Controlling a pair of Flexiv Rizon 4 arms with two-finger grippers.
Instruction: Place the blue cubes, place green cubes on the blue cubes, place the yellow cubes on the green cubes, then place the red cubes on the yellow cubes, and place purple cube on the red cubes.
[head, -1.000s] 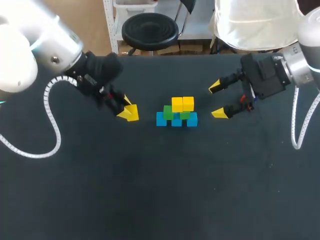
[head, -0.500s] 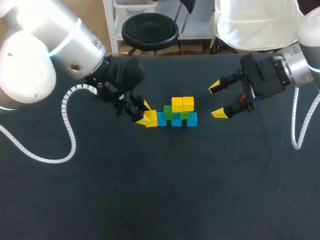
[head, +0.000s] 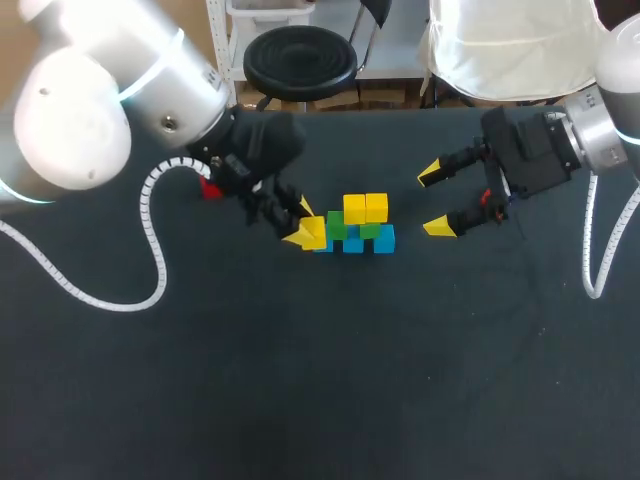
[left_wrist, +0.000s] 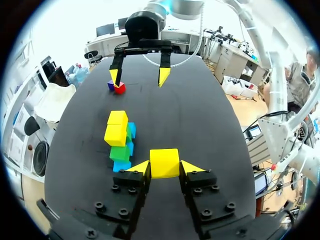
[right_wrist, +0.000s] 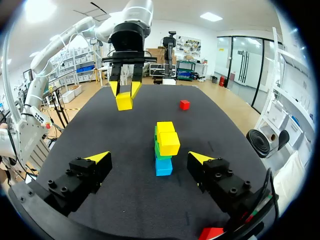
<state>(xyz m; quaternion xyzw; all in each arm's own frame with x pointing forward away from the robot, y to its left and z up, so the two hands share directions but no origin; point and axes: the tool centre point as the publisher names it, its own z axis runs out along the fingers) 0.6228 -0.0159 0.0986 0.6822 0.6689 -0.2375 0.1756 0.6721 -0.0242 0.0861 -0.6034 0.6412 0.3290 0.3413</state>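
The left gripper (head: 307, 231), just left of frame centre, clamps a yellow cube (left_wrist: 164, 162) beside the blue-green-yellow stack (head: 356, 224). The right gripper (head: 433, 201), upper right, gapes wide, holding nothing.

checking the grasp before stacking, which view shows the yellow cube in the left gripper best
The left wrist view: the yellow cube sits close up, clamped in the left gripper. The right wrist view shows it small, far off; in the head view it merges with the yellow tips.
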